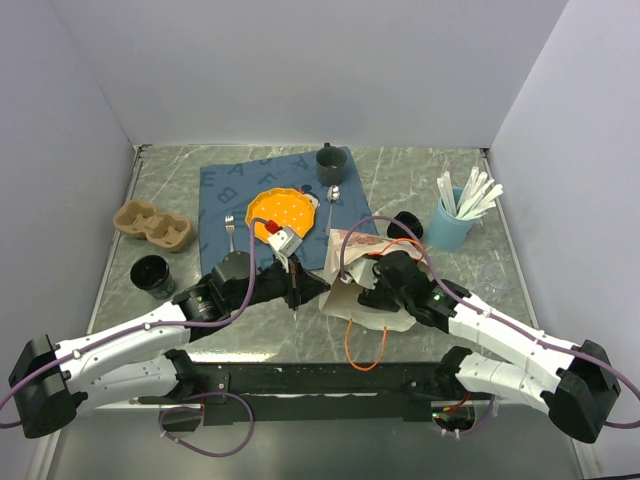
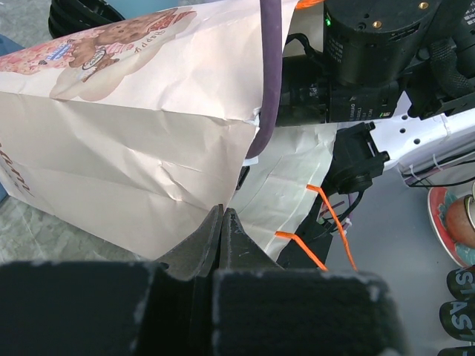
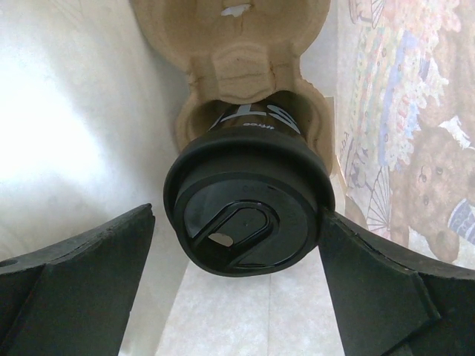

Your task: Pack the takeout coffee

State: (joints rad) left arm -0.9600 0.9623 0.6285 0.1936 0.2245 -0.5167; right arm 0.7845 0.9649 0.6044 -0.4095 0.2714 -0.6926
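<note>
A paper bag [image 1: 356, 246] printed with teddy bears lies on its side between the two arms, its mouth toward me. Inside it a black takeout coffee cup [image 3: 245, 215] with a black lid sits in a brown cardboard carrier [image 3: 237, 59]. My right gripper [image 3: 237, 216] is deep in the bag and open. Its fingers stand on either side of the lid, the right one at the lid's rim, the left one a little clear of it. My left gripper [image 2: 223, 211] is shut, its tips pinched at the left edge of the bag's mouth [image 2: 245, 167].
Orange bag handles [image 1: 365, 345] trail toward the near edge. A second cardboard carrier [image 1: 152, 225] and a black cup [image 1: 152, 275] sit at the left. An orange plate [image 1: 283, 212] lies on a blue mat [image 1: 230, 185]. A dark mug [image 1: 330, 158] stands at the back. A blue cup of white utensils [image 1: 452, 218] stands at the right.
</note>
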